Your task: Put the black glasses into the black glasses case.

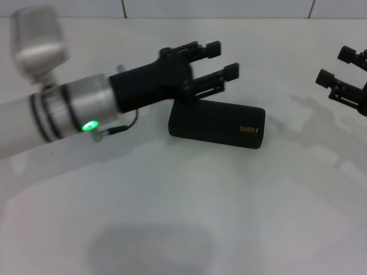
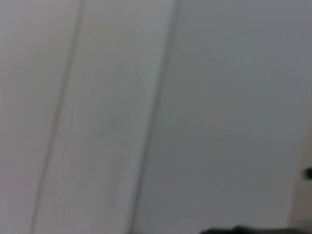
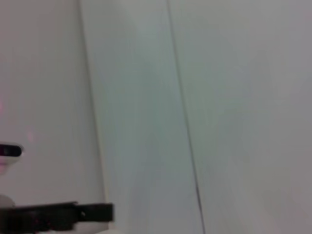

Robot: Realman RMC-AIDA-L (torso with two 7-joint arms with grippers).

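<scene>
White table (image 1: 189,229) is bare up front in the head view, w/ a faint grey shadow patch near the front edge. Further in, around the middle, sits the black glasses case (image 1: 217,124): flat matte black rectangle w/ rounded corners, lid down, lying a bit angled. Small orange "SHERY" lettering on the side twd the robot's right, only readable text anywhere. Left pincer (image 1: 222,61) hangs just above/behind the case's left end, fingers spread apart, nothing between them. Green LED lit on the silver wrist. Right pincer (image 1: 339,67) is off at the right edge, well apart from the case, fingers also apart and empty. Wrist views show basically just white surface w/ seams, plus a dark finger (image 3: 58,216) at one edge.
</scene>
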